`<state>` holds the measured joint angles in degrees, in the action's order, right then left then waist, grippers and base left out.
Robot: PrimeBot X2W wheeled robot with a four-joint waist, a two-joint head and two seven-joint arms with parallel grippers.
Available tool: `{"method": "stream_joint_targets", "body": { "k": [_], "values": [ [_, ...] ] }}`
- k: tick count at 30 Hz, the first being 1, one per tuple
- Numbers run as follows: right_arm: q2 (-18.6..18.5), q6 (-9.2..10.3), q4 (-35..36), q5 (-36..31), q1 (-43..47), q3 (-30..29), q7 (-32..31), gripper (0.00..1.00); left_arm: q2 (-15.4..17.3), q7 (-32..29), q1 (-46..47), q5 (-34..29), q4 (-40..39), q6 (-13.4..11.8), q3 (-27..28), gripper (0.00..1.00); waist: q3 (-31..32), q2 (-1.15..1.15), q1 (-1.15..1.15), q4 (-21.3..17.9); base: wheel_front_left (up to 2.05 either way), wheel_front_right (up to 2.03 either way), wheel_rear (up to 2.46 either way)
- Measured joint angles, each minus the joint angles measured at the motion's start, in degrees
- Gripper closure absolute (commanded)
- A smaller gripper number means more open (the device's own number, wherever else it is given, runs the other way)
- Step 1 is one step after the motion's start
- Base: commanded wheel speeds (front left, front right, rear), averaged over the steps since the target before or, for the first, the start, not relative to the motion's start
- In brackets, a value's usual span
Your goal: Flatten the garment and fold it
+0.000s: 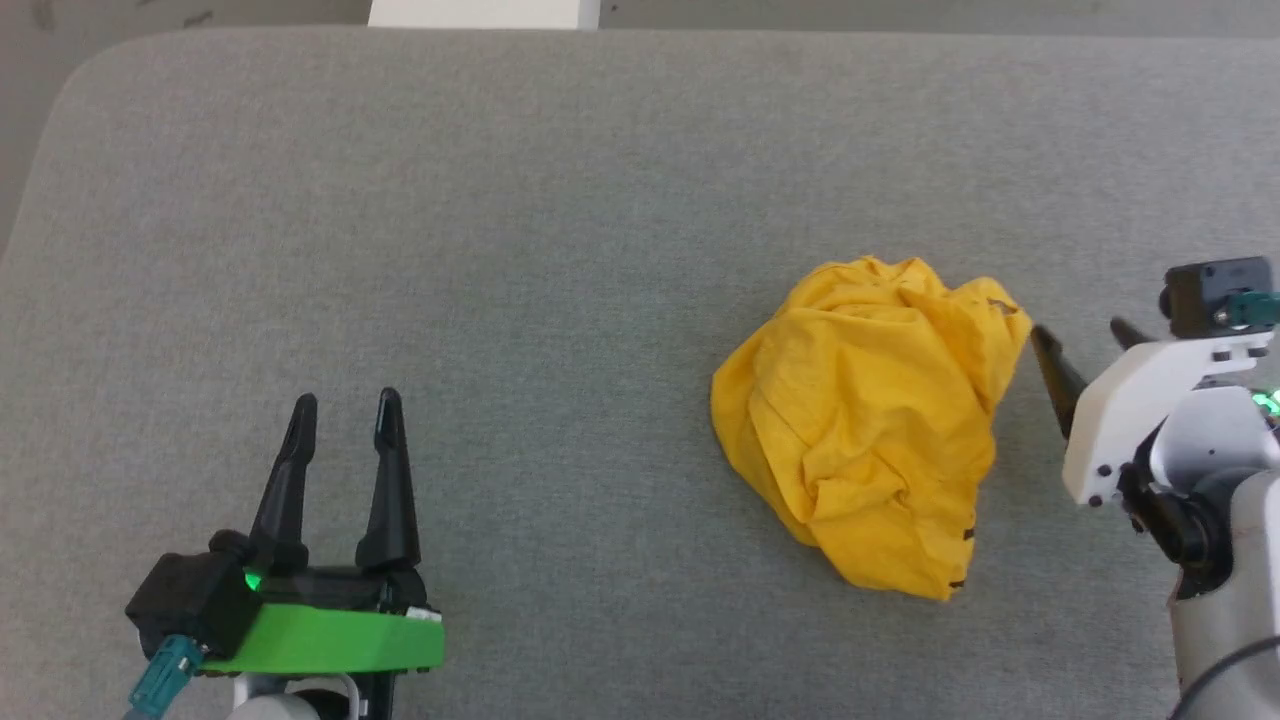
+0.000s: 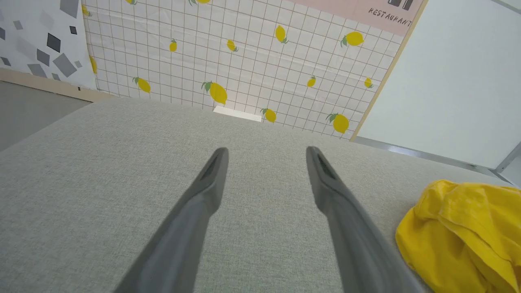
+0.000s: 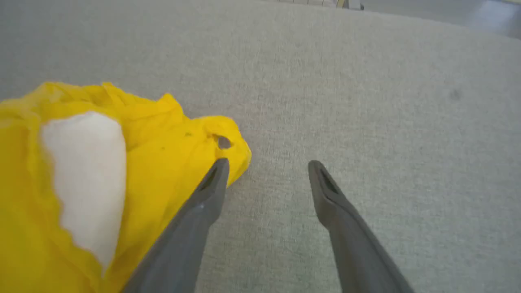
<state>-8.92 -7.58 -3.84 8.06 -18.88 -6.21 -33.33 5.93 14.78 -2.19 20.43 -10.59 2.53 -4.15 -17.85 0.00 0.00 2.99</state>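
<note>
Right pincer (image 3: 267, 162): fingers parted wide, nothing between them. One finger lies at the very edge of the shirt (image 3: 154, 134); whether it actually touches the cloth cannot be confirmed. The other finger is over bare worktop (image 1: 500, 250). Left pincer (image 1: 347, 398): also parted and empty, hanging well apart from the shirt, on the robot's left. The shirt sits on the grey cloth-covered worktop toward the robot's right, bunched in a crumpled heap, and no sleeve, collar or hem can be told apart. A white patch (image 3: 81, 171) of the print shows in the right wrist view. Assessment: flattening has not begun, and the step in hand appears to be the first approach for a grasp. The next move calls for the right pincer to shift so that both fingers straddle a fold of the near corner, then close. The left pincer must cross to the heap's other side – spreading needs two holds. Folding is some way off.
</note>
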Motion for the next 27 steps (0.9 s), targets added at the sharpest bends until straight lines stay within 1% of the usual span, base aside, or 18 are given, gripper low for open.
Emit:
{"method": "stream_joint_targets", "body": {
  "k": [2, 5, 6, 7, 8, 9, 10, 13, 19, 24, 27],
  "values": [
    [-0.2, 0.0, -1.1, -0.1, 0.0, 0.8, -2.1, 0.0, -0.4, 0.0, 0.4, -0.3, 0.3, 0.5, 0.1, 0.0, -0.8, 0.0, 0.0, 0.7, 0.0, 0.0, 0.0],
    [-1.1, 0.0, -2.5, 0.1, -0.1, 3.0, -2.5, 0.0, -0.7, 0.0, 0.7, -0.7, 0.7, 1.0, 0.3, 0.0, -1.8, 0.0, 0.0, 1.8, 0.0, 0.0, 0.0],
    [-1.1, 0.0, -3.1, 0.4, -0.2, 3.3, -2.4, 0.05, -0.8, 0.0, 0.9, -0.8, 0.8, 1.0, 0.4, 0.0, -2.2, 0.0, 0.0, 2.2, 0.0, 0.0, 0.0],
    [-1.1, 0.0, -3.6, 0.5, -0.2, 3.4, -2.1, 0.17, -0.8, 0.0, 1.0, -0.8, 0.9, 1.1, 0.5, 0.0, -2.4, 0.0, 0.0, 2.4, 0.0, 0.0, 0.0],
    [-1.1, 0.0, -4.2, 0.5, -0.4, 3.8, -1.7, 0.68, -0.9, 0.0, 1.1, -0.9, 0.9, 1.4, 0.7, 0.0, -2.7, 0.0, 0.0, 2.7, 0.0, 0.0, 0.0],
    [-1.1, 0.0, -4.8, 0.5, -0.7, 4.0, -1.3, 0.95, -1.0, 0.0, 1.2, -0.9, 1.0, 1.5, 0.9, 0.0, -3.0, 0.0, 0.0, 3.0, 0.0, 0.0, 0.0],
    [-1.2, 0.0, -5.3, 0.5, -1.2, 4.1, -0.9, 1.0, -1.1, 0.0, 1.3, -1.0, 1.2, 1.5, 1.0, 0.0, -3.2, 0.0, 0.0, 3.2, 0.0, 0.0, 0.0],
    [-2.1, -0.01, -6.6, -0.5, -2.2, 5.2, 0.5, 1.0, -1.4, 0.0, 1.4, -1.3, 1.8, 2.0, 1.5, 0.0, -3.3, 0.0, 0.0, 3.5, 0.0, 0.0, 0.0],
    [-4.3, -0.01, -6.9, -0.5, -4.4, 4.6, 5.2, 1.0, -2.0, 0.0, 1.3, -1.8, 2.8, 2.0, 2.3, 0.0, -1.4, 0.0, 0.0, 2.8, 0.0, 0.0, 0.0],
    [-5.7, -0.01, -1.5, -0.2, -6.3, 1.8, 7.9, 1.0, -2.2, 0.0, 0.1, -2.0, 2.8, 2.0, 3.1, 0.0, 1.6, 0.0, 0.0, 1.6, 0.0, 0.0, 0.0],
    [-6.1, -0.01, 3.4, -0.8, -5.9, -3.1, 8.2, 1.0, -2.2, 0.0, -1.3, -2.3, 2.7, 2.0, 3.3, 0.0, 3.5, 0.0, 0.0, 0.6, 0.0, 0.0, 0.0]
  ]
}}
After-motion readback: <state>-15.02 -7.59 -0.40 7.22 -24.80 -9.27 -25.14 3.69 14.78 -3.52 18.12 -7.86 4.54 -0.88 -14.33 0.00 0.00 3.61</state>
